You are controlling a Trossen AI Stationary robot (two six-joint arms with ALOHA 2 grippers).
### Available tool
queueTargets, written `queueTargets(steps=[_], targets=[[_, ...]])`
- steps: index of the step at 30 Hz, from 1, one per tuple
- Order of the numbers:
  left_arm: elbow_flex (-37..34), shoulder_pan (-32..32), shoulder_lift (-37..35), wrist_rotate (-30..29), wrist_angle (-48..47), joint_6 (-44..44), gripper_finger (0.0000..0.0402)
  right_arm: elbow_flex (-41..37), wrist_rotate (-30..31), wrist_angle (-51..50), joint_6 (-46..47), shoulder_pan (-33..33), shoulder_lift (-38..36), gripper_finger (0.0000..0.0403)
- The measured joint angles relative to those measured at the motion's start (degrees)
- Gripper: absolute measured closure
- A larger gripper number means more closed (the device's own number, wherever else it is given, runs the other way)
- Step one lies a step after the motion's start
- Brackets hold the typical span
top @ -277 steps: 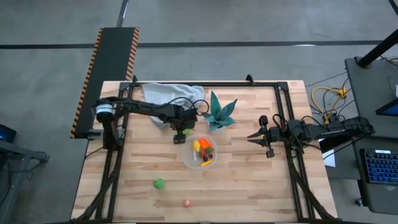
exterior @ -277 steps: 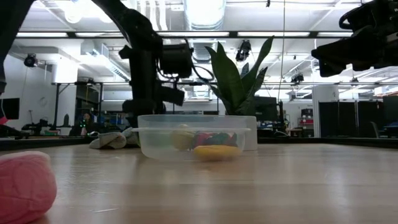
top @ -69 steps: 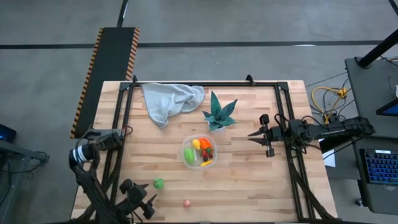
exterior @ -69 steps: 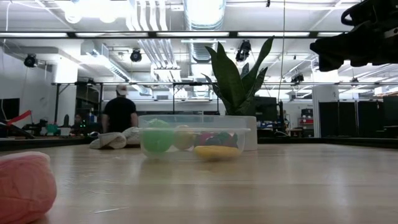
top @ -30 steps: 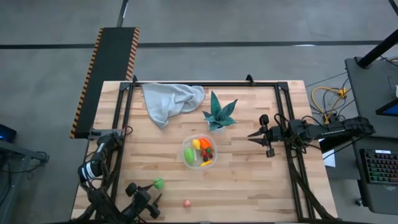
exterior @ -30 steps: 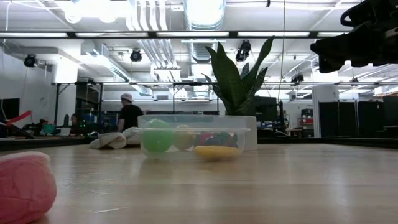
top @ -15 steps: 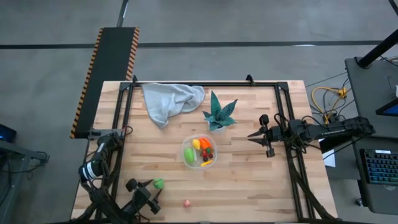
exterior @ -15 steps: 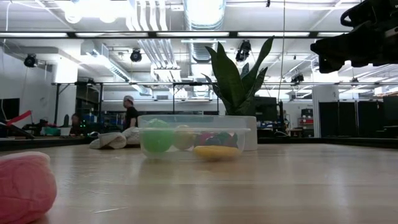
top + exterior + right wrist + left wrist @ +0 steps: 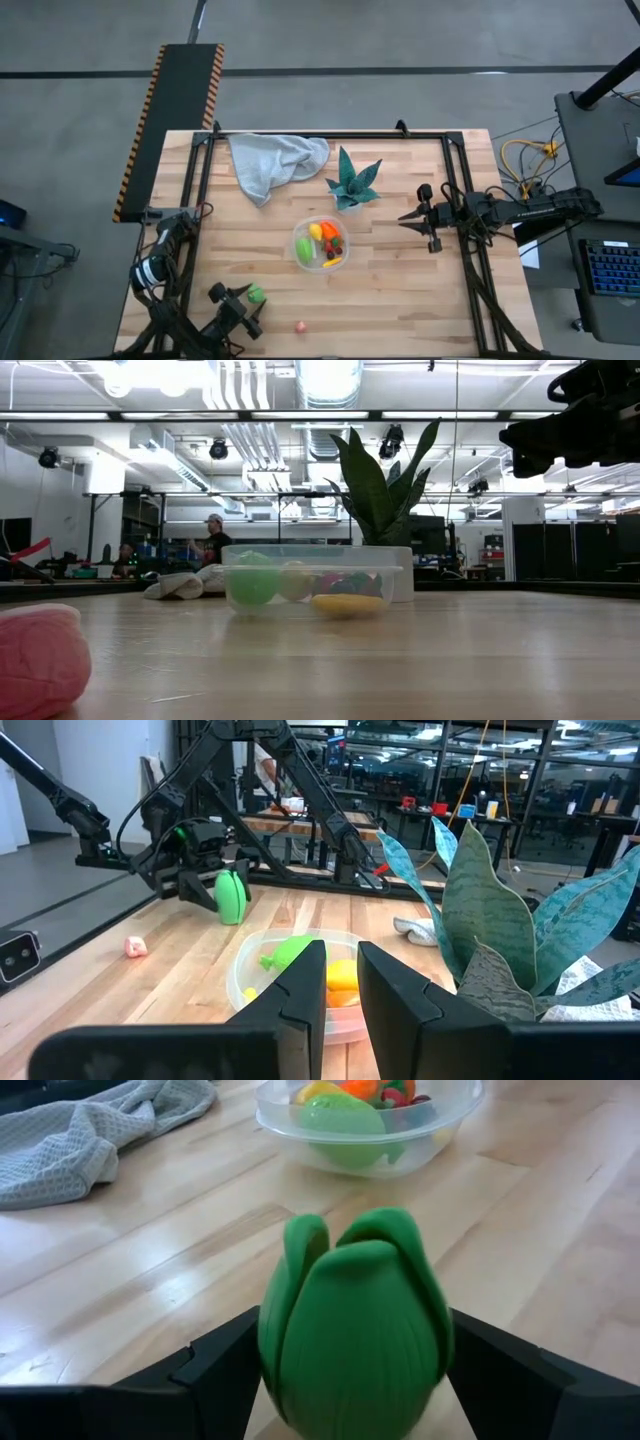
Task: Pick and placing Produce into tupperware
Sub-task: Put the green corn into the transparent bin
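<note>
A green leafy toy vegetable (image 9: 257, 293) stands on the table near its near-left corner, between the fingers of my left gripper (image 9: 250, 303), which is still part open. The right wrist view shows it upright (image 9: 233, 896). A pink piece (image 9: 300, 326) lies on the table near the near edge. The round clear tupperware (image 9: 322, 218) sits mid-table and holds a yellow, an orange, a green and small red pieces. My right gripper (image 9: 403, 219) hovers shut, right of the tupperware, touching nothing. My left gripper has the green vegetable between its two fingers, one finger (image 9: 215, 1365) on each flank of its lower half (image 9: 290, 1360). The fingers come roughly level from the table's near-left side. The vegetable stands upright; its underside is hidden, so I cannot tell whether it is lifted.
A teal spiky-leaved plant (image 9: 352, 182) stands just beyond the tupperware. A pale grey cloth (image 9: 272, 160) lies crumpled at the far edge. Black frame rails run along the table's left, right and far sides. Bare wood lies between the green vegetable and the tupperware. A person (image 9: 212, 540) shows in the room behind.
My left gripper has moved from the middle of the table toward the near edge and a little left, up to the green vegetable, until its fingers stand around it. The vegetable has stayed in place. A standing person has come into view in the room behind.
</note>
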Motion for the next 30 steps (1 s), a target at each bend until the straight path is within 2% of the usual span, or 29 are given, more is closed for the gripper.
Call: queueTargets(steps=[11,14,20,30], targets=[[-0.74,0.64,0.00,-0.02,0.52,0.00,0.0132,0.00,0.01,-0.02,0.02,0.00,0.00,0.0349],[-0.74,0.94,0.00,-0.01,0.52,0.08,0.0148,0.00,0.01,-0.02,0.02,0.00,0.00,0.0349],[-0.71,0.99,0.00,-0.13,0.42,0.26,0.0216,0.00,0.00,-0.02,0.02,0.00,0.00,0.0349],[-0.74,1.04,-0.83,0.42,0.19,0.58,0.0217,0.00,0.01,-0.02,0.02,0.00,0.00,0.0349]])
